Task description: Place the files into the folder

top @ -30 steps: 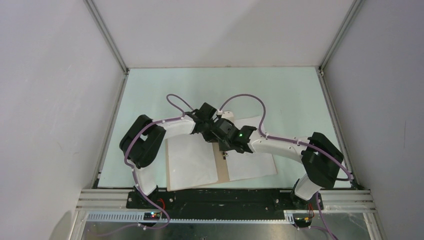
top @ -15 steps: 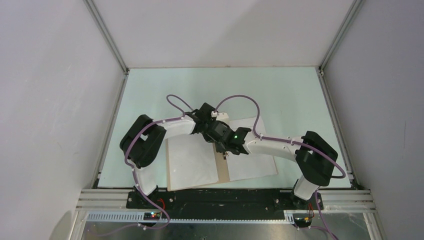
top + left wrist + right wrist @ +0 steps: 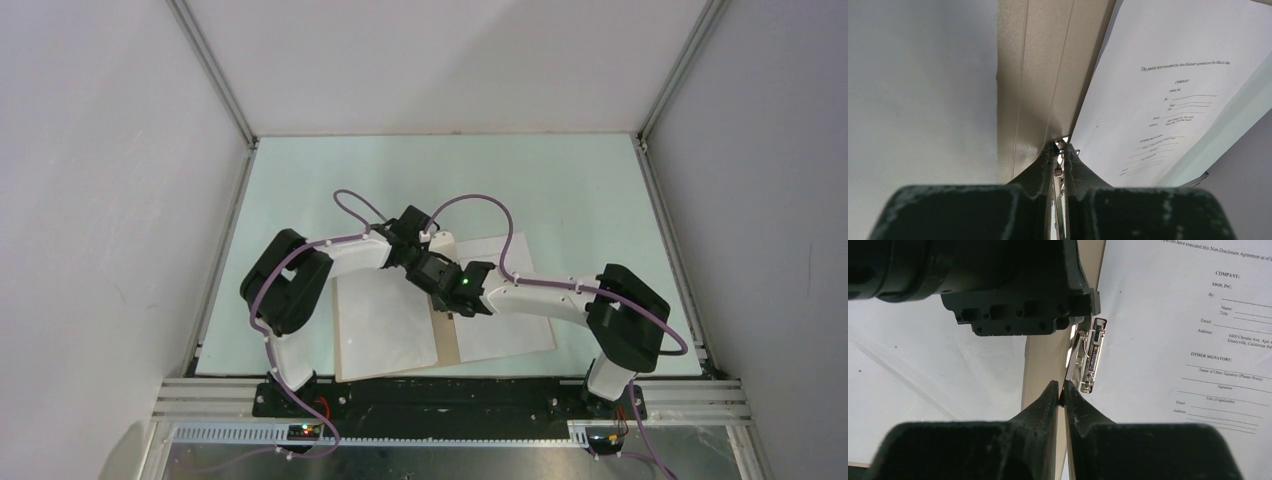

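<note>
Fingers (image 3: 1045, 407) of the right gripper (image 3: 1062, 391) stand almost together, nipped on the thin near end of the metal clip (image 3: 1091, 359) on the spine of the open folder (image 3: 447, 348). The left gripper (image 3: 1060, 148) reaches in from the far side, its tips likewise pinched on a sliver of that same clip. In the overhead view both arms meet over the spine. The blank sheet (image 3: 385, 325) lies on the folder's left half and the printed sheet (image 3: 510, 335) on the right half, its inner edge just beside the clip; whether that edge sits under the clip I cannot tell.

The step in hand looks like working the clip so it can take the papers. To do it well, one gripper should hold the clip steady while the other lifts its lever straight up from the spine. It should go slowly, since a thin metal tab can slip out of a narrow pinch. Keep the wrists from colliding, and avoid dragging either sheet off the cardboard
</note>
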`<action>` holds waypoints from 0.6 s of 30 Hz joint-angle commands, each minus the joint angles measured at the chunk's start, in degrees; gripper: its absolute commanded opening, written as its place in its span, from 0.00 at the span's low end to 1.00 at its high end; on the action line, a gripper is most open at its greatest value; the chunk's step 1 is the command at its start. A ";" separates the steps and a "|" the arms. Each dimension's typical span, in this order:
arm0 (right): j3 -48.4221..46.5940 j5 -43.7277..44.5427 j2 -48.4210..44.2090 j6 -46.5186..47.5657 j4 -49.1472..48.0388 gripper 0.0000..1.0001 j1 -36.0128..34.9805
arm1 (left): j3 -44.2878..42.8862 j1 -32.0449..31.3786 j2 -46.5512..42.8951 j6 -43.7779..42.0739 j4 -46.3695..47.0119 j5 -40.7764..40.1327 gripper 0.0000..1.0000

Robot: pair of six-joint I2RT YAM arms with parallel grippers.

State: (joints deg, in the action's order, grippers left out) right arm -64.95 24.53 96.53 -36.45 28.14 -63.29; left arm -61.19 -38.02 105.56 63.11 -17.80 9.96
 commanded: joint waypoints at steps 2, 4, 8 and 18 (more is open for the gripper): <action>-1.76 3.92 1.20 -1.56 4.13 0.12 -1.89 | 1.35 -0.80 2.14 0.81 -1.52 -0.73 0.00; -1.76 4.18 1.53 -1.69 4.41 0.12 -2.26 | 1.41 -0.81 2.19 0.87 -1.47 -0.66 0.00; -1.76 4.68 1.94 -2.04 5.30 0.12 -2.96 | 1.55 -0.81 2.28 0.98 -1.48 -0.62 0.00; -1.77 5.82 3.59 -2.65 7.93 0.13 -4.72 | 1.89 -0.41 3.03 0.92 -1.49 -0.26 0.00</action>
State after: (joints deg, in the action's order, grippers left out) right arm -65.67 29.65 98.28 -37.76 31.46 -66.52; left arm -61.17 -38.06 106.08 63.66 -17.23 11.40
